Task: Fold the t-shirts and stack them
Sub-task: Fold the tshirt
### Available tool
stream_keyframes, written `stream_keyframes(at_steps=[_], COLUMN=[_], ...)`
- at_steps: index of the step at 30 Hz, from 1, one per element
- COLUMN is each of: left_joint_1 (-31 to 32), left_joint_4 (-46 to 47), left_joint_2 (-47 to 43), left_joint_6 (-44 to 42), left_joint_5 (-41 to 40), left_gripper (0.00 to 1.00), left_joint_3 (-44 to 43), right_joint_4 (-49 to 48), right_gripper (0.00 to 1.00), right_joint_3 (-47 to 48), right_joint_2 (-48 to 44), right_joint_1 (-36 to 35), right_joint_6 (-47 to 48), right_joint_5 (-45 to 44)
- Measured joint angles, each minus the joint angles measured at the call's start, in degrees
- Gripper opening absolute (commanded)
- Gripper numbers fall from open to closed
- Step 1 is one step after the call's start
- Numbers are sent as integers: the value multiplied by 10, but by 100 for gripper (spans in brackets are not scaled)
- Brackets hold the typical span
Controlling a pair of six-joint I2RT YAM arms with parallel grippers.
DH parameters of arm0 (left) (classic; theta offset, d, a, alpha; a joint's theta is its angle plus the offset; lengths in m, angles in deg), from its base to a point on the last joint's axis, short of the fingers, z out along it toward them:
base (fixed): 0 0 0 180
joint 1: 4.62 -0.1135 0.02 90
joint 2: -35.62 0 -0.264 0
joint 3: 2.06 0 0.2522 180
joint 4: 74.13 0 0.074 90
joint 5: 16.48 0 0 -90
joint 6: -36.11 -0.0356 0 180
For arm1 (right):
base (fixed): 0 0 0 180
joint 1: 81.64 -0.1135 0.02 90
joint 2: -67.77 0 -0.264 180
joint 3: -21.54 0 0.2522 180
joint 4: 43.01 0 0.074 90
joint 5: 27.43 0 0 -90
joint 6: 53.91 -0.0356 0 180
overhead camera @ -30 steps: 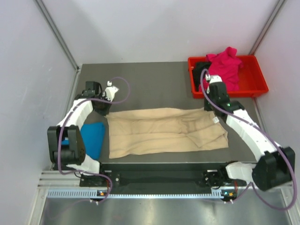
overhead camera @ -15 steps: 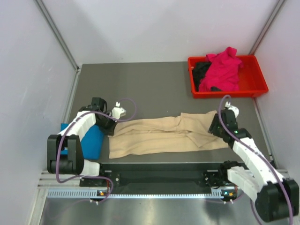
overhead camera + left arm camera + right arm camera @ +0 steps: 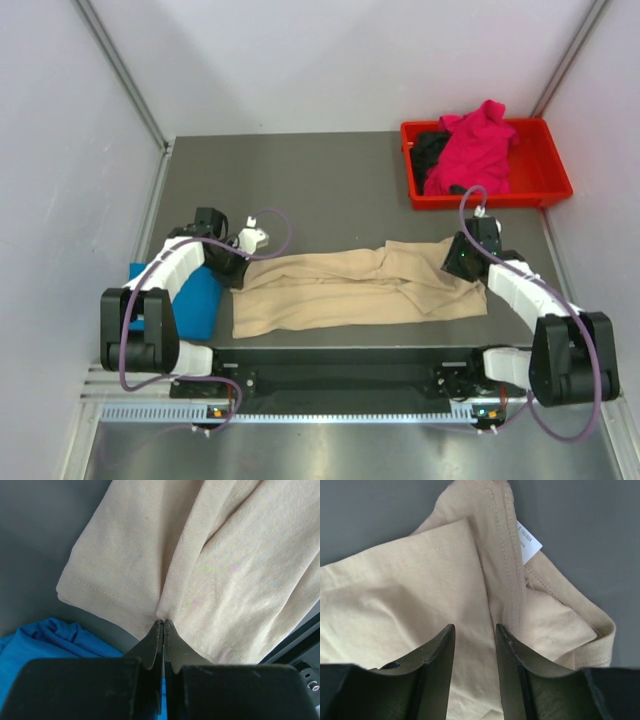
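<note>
Top view, layout: You see the beige t-shirt (image 3: pixel 350 285) lying as a long, creased band across the near half of the table (image 3: pixel 330 190). The left gripper (image 3: pixel 240 270) sits at its left end and the right gripper (image 3: pixel 452 268) at its right end.
Top view, progress: The blue t-shirt (image 3: pixel 195 295) lies at the near left as a compact pad and looks folded. The beige one looks only part folded. The pink t-shirt (image 3: pixel 475 150) and black t-shirt (image 3: pixel 428 150) are heaped in the red tray (image 3: pixel 545 190) at the far right, not yet folded. No stack is built yet.
Top view, hidden: The left arm (image 3: pixel 175 260) covers part of the blue pad, so you cannot judge how neat it is. Most of the black shirt is buried under the pink one.
Left wrist view, tool: Your left jaws are pressed together, pinching the beige hem where the cloth puckers into the tips.
Left wrist view, hidden: Only a corner of blue cloth shows at the near left.
Right wrist view, tool: Your right jaws stand partly apart above the beige collar area and hold nothing.
Right wrist view, hidden: A white size label (image 3: pixel 529 541) shows, but its print is too small to read. You cannot tell whether the fingertips touch the cloth.
</note>
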Motion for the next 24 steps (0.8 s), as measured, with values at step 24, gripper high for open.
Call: stream_keyframes(at_steps=[24], left_joint_1=[0], left_joint_4=[15], left_joint_2=[9], left_joint_6=[30], left_joint_5=[-15], left_gripper=[0], left_joint_3=[-29], right_joint_4=[-77], right_gripper=[17], right_joint_3=[4], right_joint_2=[64], right_joint_1=[83], right_joint_6=[33], right_joint_5=[66])
